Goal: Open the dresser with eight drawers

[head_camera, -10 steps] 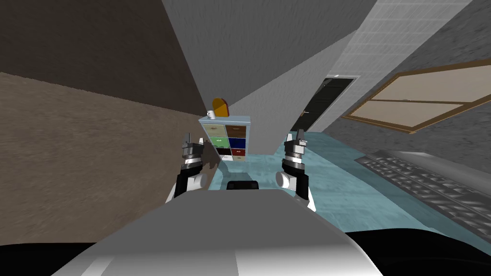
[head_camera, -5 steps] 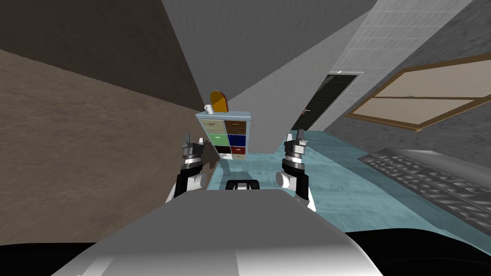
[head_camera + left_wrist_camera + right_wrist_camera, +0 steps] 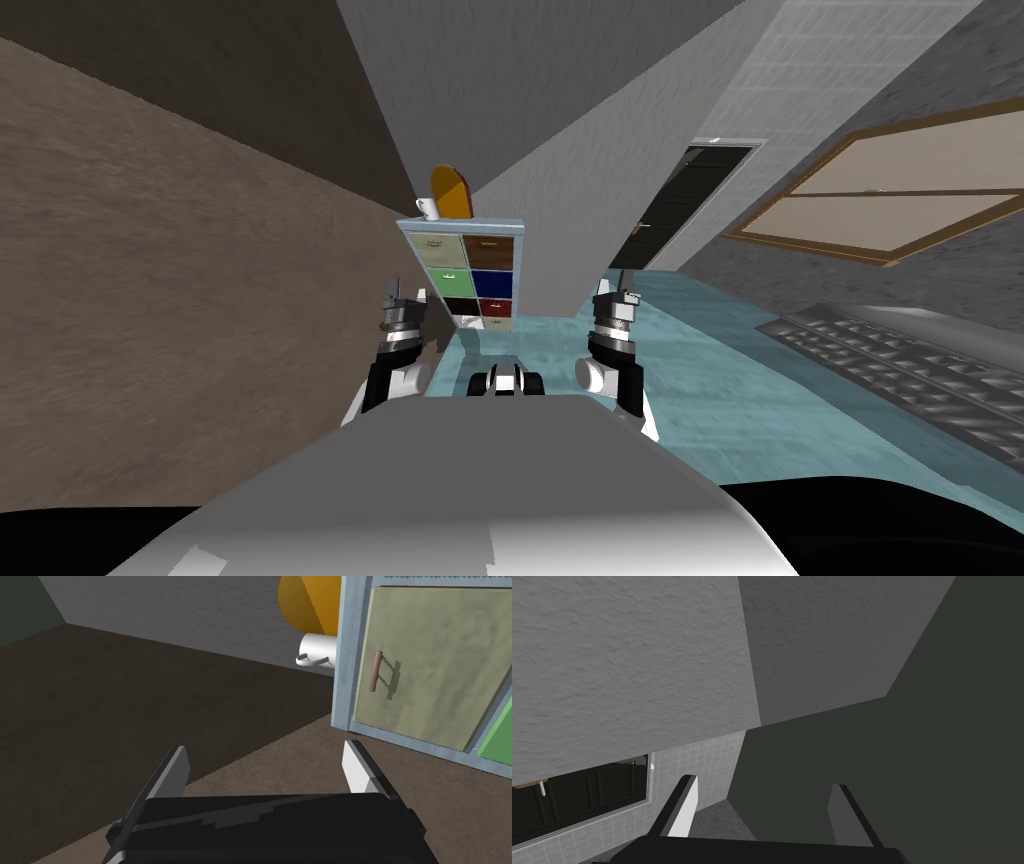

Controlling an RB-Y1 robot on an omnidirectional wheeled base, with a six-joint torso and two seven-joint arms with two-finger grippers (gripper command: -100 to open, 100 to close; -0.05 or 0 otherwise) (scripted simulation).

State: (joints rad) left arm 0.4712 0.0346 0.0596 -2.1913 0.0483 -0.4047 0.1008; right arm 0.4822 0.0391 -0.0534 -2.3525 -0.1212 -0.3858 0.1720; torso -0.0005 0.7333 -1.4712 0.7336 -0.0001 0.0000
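We face the dresser (image 3: 462, 275), ahead between the left gripper (image 3: 265, 748) and the right gripper (image 3: 763, 783) (jaws of both apart): pale blue frame, two columns of shut drawers (image 3: 492, 282), fronts beige, brown, green, blue, black, red.

Pale blue-green floor (image 3: 720, 400) carrying the dresser (image 3: 470, 275), which stands upright at the foot of the grey wall. On the dresser's top: a white mug (image 3: 427, 209), just beside an orange rounded object (image 3: 450, 192).

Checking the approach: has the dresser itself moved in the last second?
No. The dresser keeps its place against the grey wall; it looks larger because I drove closer.
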